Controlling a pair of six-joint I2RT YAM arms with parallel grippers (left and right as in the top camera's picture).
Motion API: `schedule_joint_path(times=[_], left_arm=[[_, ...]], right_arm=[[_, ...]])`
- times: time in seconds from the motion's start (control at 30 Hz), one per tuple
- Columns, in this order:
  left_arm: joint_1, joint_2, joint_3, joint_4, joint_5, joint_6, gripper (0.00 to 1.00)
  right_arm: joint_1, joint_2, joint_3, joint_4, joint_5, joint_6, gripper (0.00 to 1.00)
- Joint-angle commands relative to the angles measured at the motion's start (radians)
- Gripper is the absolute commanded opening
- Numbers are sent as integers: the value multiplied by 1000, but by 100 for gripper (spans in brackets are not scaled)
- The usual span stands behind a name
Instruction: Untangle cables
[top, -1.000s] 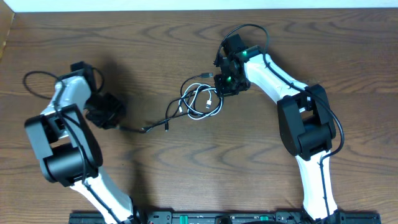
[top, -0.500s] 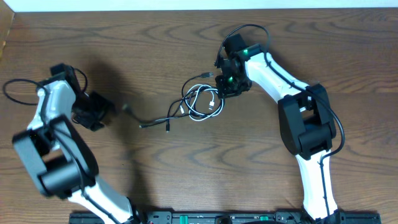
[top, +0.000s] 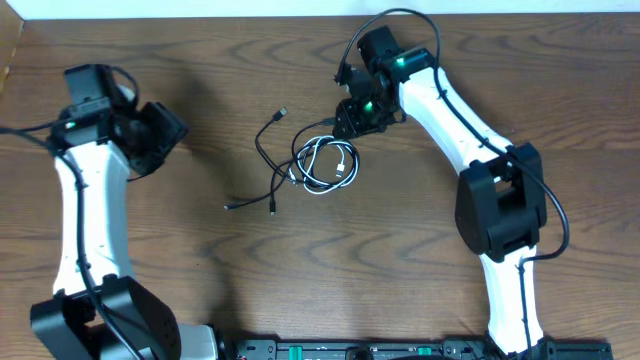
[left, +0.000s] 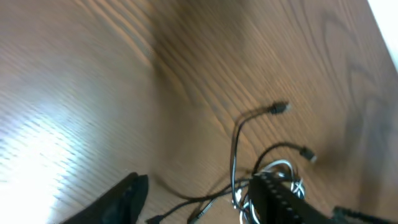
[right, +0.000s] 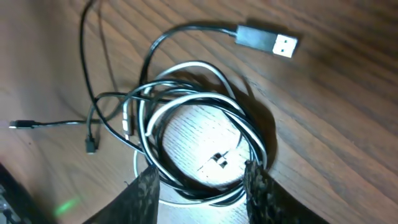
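The cables lie mid-table as a loose coil (top: 322, 165): a white cord (top: 338, 166) wound with black cords (top: 268, 138) whose thin ends trail left to small plugs (top: 231, 205). My right gripper (top: 350, 118) is open just above the coil's back right edge. In the right wrist view its fingers (right: 202, 177) straddle the coil's near arc (right: 205, 118), and a black USB plug (right: 267, 41) lies beyond. My left gripper (top: 160, 135) is open and empty, well left of the cables. Its wrist view (left: 199, 186) shows the cords (left: 235, 149) ahead of it.
The brown wooden table (top: 200, 260) carries nothing else. Thick black arm wires (top: 25, 130) loop by the left arm and over the right arm (top: 400, 20). The table's back edge (top: 300, 16) runs along the top.
My left arm has swung back and to the left, away from the trailing black cord end. One black strand now loops out to the coil's upper left. My right gripper shifted slightly back.
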Motion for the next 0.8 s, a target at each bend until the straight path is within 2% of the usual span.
schedule_joint_path(times=[0.0,0.13,0.2,0.3,0.33,0.5,0.63,0.77], left_arm=[[-60,15,-16,-3,11,16,49],[-127,35,-19,-3,11,25,46],[-166,58,-19,-3,11,26,45],[-209,96,-19,-4,11,26,46],[-225,111,-19,-4,12,26,46],[-305,195,-19,0,12,26,46],[-363,270,-19,17,11,26,46],[-395,331,-19,62,11,26,46]], right_arm=[[11,-25,13,0,-16,51,41],[29,-8,13,2,-16,124,42],[46,13,12,2,-16,147,38],[66,31,12,11,-15,153,28],[71,38,12,14,-7,172,23],[85,82,12,39,20,321,11],[90,118,12,73,13,375,12],[92,134,12,108,10,386,17]])
